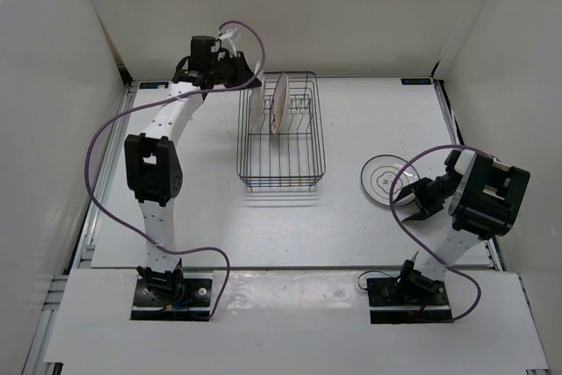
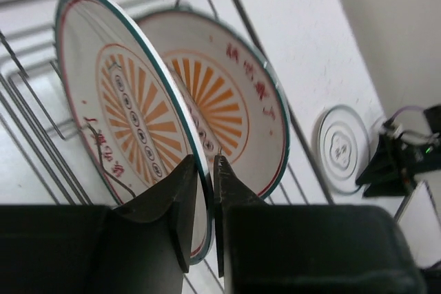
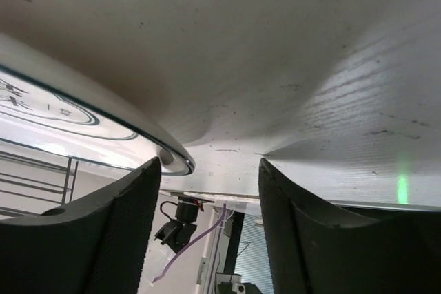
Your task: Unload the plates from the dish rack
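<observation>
**Top view.** We see the rack (image 1: 281, 133) at the middle of the table (image 1: 176, 208). The first plate (image 1: 256, 104) and the second plate (image 1: 279, 103) stand upright in the rack's far left part. The left gripper (image 1: 253, 79) is at that corner. A ringed plate (image 1: 391, 180) lies flat to the right of the rack, with the right gripper (image 1: 414, 199) at its near edge.

**Left wrist.** We find the gripper clenched on the first plate's rim. The second plate stands just behind it in the rack.

**Right wrist.** We see the fingers (image 3: 89, 239) spread and released, grasping nothing. The ringed plate's rim ends beside one of them.
</observation>
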Controlling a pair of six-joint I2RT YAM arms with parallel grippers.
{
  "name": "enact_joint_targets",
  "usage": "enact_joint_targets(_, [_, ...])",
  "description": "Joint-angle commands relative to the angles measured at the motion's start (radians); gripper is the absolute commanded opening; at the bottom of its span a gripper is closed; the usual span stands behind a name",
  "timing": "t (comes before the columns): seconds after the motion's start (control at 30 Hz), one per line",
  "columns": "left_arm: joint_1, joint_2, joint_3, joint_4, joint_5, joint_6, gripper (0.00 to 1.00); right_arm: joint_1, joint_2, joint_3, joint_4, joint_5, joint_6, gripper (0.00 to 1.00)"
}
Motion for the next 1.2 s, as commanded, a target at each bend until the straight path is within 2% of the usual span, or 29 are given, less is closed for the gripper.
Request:
enact_joint_targets(0.0, [0.023, -0.171, 0.028, 0.253, 0.056, -0.125, 0.00, -0.010, 0.012, 0.001, 0.001, -0.026, 0.006, 0.61])
enact_joint_targets(0.07, [0.044, -0.186, 0.051, 0.330, 0.048, -0.181, 0.00, -0.012, 0.021, 0.004, 0.001, -0.030, 0.004, 0.61])
enact_joint_targets(0.13, [0.060, -0.191, 0.104, 0.330, 0.031, -0.189, 0.00, -0.013, 0.026, -0.001, 0.005, -0.038, 0.004, 0.61])
enact_joint_targets(0.2, [0.075, -0.192, 0.207, 0.258, 0.016, -0.153, 0.00, -0.015, 0.029, -0.010, 0.005, -0.044, 0.004, 0.59])
enact_joint_targets(0.27, [0.099, -0.217, 0.214, 0.221, 0.008, -0.121, 0.00, -0.016, 0.035, -0.010, 0.013, -0.058, 0.007, 0.59])
enact_joint_targets(0.3, [0.112, -0.230, 0.203, 0.179, -0.015, -0.037, 0.00, -0.016, 0.043, -0.009, 0.013, -0.061, 0.007, 0.59])
enact_joint_targets(0.4, [0.133, -0.330, 0.128, 0.034, -0.085, 0.079, 0.00, -0.018, 0.054, -0.001, 0.022, -0.078, 0.016, 0.59])
enact_joint_targets(0.47, [0.141, -0.378, 0.022, -0.013, -0.115, 0.115, 0.00, -0.016, 0.063, 0.001, 0.021, -0.089, 0.015, 0.58])
enact_joint_targets(0.5, [0.142, -0.401, -0.037, -0.093, -0.178, 0.187, 0.00, -0.018, 0.069, 0.004, 0.025, -0.099, 0.018, 0.58])
enact_joint_targets(0.53, [0.136, -0.405, -0.052, -0.127, -0.197, 0.215, 0.00, -0.016, 0.069, 0.002, 0.030, -0.101, 0.016, 0.58])
enact_joint_targets(0.63, [0.123, -0.416, -0.107, -0.250, -0.379, 0.255, 0.00, -0.016, 0.084, 0.007, 0.038, -0.121, 0.024, 0.58])
enact_joint_targets(0.7, [0.113, -0.421, -0.161, -0.262, -0.388, 0.287, 0.00, -0.021, 0.089, 0.007, 0.041, -0.132, 0.020, 0.56])
enact_joint_targets(0.87, [0.092, -0.360, -0.247, -0.282, -0.512, 0.318, 0.00, -0.025, 0.087, -0.016, 0.054, -0.151, 0.012, 0.55])
enact_joint_targets(0.93, [0.074, -0.327, -0.259, -0.311, -0.614, 0.336, 0.00, -0.032, 0.086, -0.024, 0.056, -0.155, 0.013, 0.55])
enact_joint_targets(1.17, [0.015, -0.186, -0.198, -0.405, -0.818, 0.364, 0.02, -0.041, 0.060, -0.061, 0.056, -0.159, -0.005, 0.55])
